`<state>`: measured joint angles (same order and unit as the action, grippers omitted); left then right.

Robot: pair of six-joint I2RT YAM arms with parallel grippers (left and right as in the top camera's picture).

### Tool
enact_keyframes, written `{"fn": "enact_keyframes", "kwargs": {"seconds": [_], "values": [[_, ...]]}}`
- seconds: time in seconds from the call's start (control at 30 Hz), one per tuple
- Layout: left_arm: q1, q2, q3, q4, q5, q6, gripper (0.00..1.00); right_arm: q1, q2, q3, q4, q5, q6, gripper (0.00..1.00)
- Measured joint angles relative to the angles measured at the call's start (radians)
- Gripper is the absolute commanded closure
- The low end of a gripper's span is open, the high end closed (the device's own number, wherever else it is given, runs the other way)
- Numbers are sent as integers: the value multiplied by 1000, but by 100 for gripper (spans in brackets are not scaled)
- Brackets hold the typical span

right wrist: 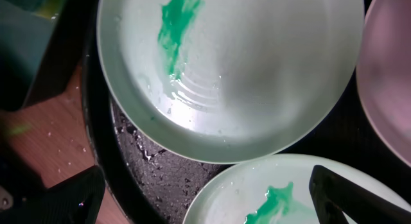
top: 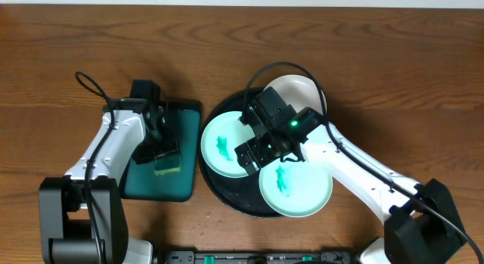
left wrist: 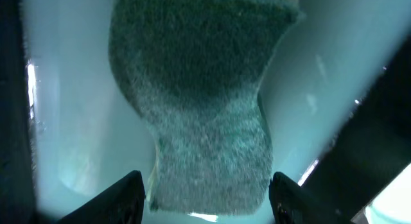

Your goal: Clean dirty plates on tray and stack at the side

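The round black tray (top: 231,197) holds three plates. A mint-green plate (top: 221,147) with a green smear lies at its left, a second smeared mint plate (top: 296,190) at the front, and a white plate (top: 296,90) at the back, partly hidden by my right arm. My right gripper (top: 259,149) hovers open and empty between the two mint plates. The right wrist view shows the left mint plate (right wrist: 244,70), the front one (right wrist: 289,195), the white plate (right wrist: 392,76) and wet tray floor (right wrist: 173,179) between wide fingers (right wrist: 209,198). My left gripper (top: 166,154) is open around a green sponge (left wrist: 205,108).
The sponge (top: 168,166) lies in a dark teal rectangular tray (top: 151,187) left of the black tray; its pale floor (left wrist: 70,108) fills the left wrist view. Bare wooden table (top: 408,67) surrounds both trays. A black fixture (top: 257,256) runs along the front edge.
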<state>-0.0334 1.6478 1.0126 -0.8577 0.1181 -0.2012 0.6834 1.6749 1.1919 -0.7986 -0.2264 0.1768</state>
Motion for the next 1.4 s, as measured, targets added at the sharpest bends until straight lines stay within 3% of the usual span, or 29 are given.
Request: {"fn": "enact_keyframes", "kwargs": {"seconds": [0.33,0.53,0.6,0.63,1.07,1.4], "values": [[0,17,-19,98,0,-4,45,-2,3,-6,8,0,22,1],[0,90,-19,130,-17,-23,74,-2,3,-6,7,-3,25,1],[0,101,-19,134,-24,-38,89,-2,3,-6,7,-5,25,1],[0,102,-18,133,-29,-36,92,-2,3,-6,7,-5,25,1],[5,66,-18,104,-45,-58,93,-2,3,-6,9,-5,25,1],[4,-300,-19,15,-42,-56,93,-2,3,-6,12,-5,25,1]]}}
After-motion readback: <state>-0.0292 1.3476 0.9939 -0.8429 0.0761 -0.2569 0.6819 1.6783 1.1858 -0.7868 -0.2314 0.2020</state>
